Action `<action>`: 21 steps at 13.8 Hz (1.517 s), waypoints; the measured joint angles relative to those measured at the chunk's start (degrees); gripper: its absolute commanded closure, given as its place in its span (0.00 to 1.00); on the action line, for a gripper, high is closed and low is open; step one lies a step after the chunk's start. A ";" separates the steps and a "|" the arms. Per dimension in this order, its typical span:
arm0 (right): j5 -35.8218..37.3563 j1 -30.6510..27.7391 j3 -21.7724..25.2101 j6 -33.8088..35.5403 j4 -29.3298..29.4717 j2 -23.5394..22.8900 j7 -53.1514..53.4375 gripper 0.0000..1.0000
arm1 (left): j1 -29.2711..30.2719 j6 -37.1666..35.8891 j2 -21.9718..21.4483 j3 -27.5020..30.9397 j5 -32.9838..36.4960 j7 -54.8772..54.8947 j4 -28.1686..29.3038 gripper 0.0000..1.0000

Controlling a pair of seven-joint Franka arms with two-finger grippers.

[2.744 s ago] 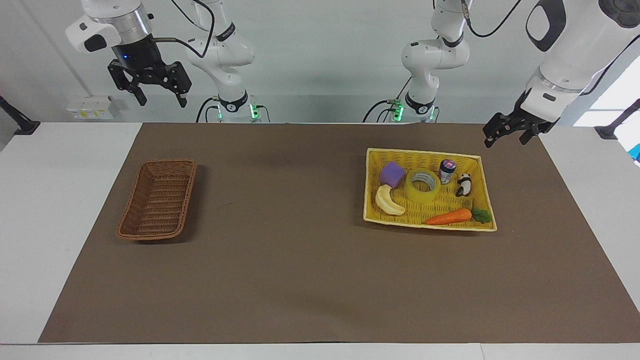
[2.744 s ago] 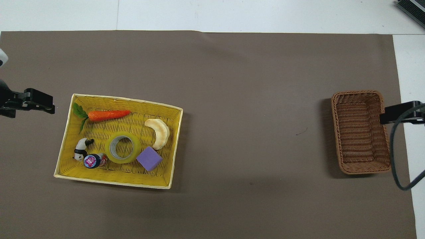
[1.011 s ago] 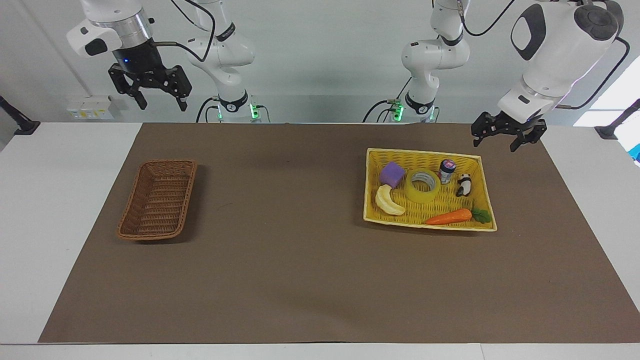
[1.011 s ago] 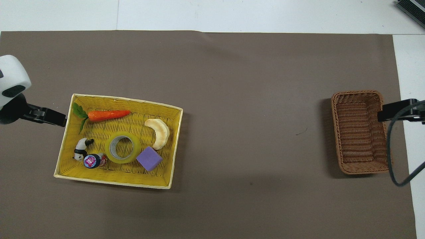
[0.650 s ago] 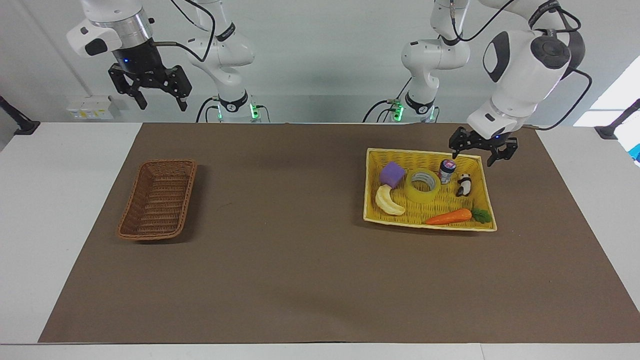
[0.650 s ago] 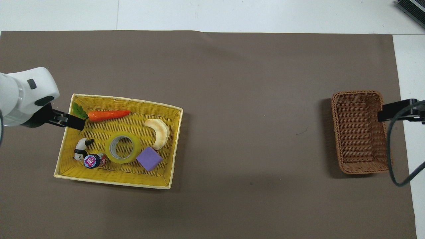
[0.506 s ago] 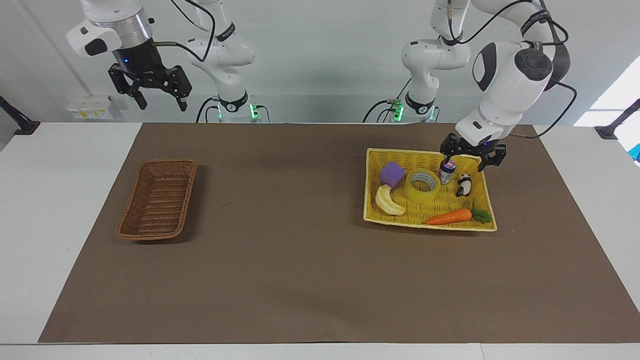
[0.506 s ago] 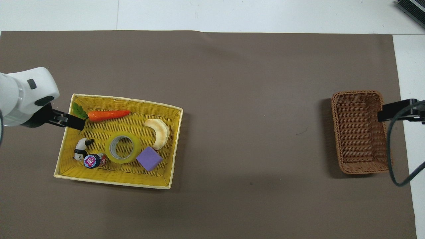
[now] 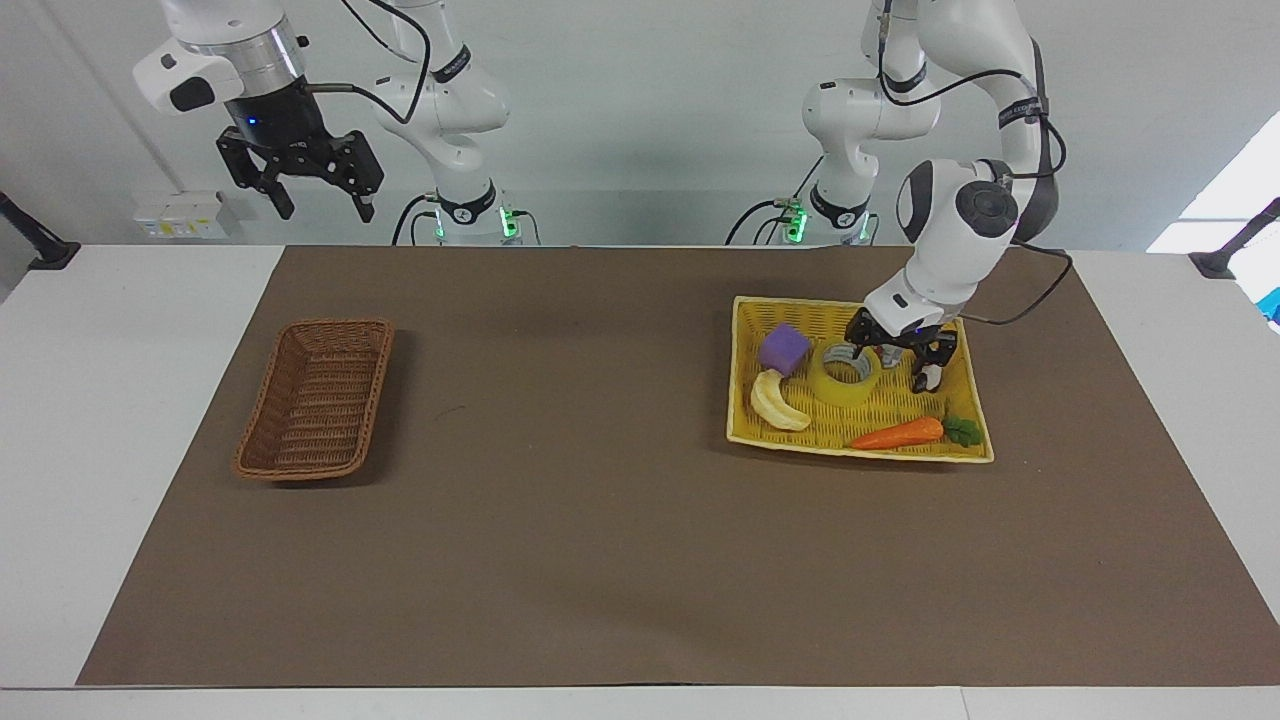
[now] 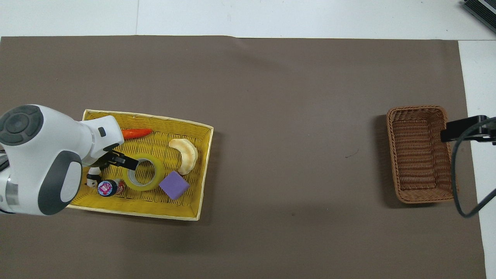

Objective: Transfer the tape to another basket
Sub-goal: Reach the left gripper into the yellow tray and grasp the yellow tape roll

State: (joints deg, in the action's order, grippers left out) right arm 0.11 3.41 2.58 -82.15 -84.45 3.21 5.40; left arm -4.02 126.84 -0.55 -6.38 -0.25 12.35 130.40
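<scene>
Facing view: right of centre, the wide roll of translucent yellow packing tape (image 9: 846,372) lies flat, hole upward, in the bright yellow woven tray basket (image 9: 745,432). The left gripper (image 9: 893,361) hangs low over that tray with its fingers spread wide. One finger (image 9: 857,355) sits at the roll's rim on the edge toward the left arm's end of the table; the other reaches down beside the small black-and-white panda figure (image 9: 930,375). The roll thus lies just to the frame-left of the gripper's midpoint, so the coming closure turns on straddling the roll's wall, one finger in the hole and one outside. Whether a finger touches the roll cannot be told. At the frame's left, the narrow dark-brown woven wicker basket (image 9: 316,396) stands well apart from the tray. The right gripper (image 9: 309,190) waits, raised at upper left, fingers spread; it is much the nearer to that basket, while the left is the one at the tape.

Overhead view: at lower left, the white left arm covers part of the tray (image 10: 170,214). The left gripper's (image 10: 116,158) visible dark finger overlaps the tape's (image 10: 144,174) rim on the edge nearest the panda (image 10: 91,179). A purple cube (image 10: 174,185), a pale banana (image 10: 186,154), an orange carrot (image 10: 136,133) and a small bottle with a pink cap (image 10: 107,188) crowd the roll. The brown basket (image 10: 420,153) sits at the far right.
</scene>
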 measured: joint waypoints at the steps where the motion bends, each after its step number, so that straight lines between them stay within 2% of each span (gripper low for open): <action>1: 0.00 0.00 0.00 0.00 0.00 0.00 0.00 0.00 | 0.00 1.57 0.20 0.03 0.00 -0.22 1.47 0.23; 4: 0.00 0.00 0.00 0.00 0.00 0.00 0.00 0.00 | 0.00 2.46 1.03 0.04 0.00 -1.45 3.44 0.58; 7: 0.00 -0.01 0.01 0.00 0.00 0.00 0.00 0.00 | -0.01 2.45 1.21 0.03 -0.04 -2.48 3.81 0.96; 8: 0.00 -0.02 0.01 0.00 0.00 0.00 0.00 0.00 | -0.08 2.47 1.21 0.02 -0.08 -4.10 3.76 1.00; 12: 0.00 -0.02 0.02 0.00 0.00 0.00 0.00 0.00 | -1.39 -0.18 2.05 -0.09 -0.10 -13.37 1.19 1.00; 16: 0.00 -0.03 0.05 0.00 0.00 0.00 0.00 0.00 | -1.58 -11.14 5.33 0.18 -0.37 -15.65 -9.04 1.00; 21: 0.00 0.00 0.10 0.03 -0.06 0.03 0.00 0.00 | -1.48 -19.93 6.25 0.54 -7.97 -15.73 -18.29 1.00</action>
State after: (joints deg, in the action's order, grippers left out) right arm 0.11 3.41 2.69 -82.12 -84.52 3.24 5.40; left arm -5.51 106.91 5.70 -5.83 -8.23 -3.38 112.11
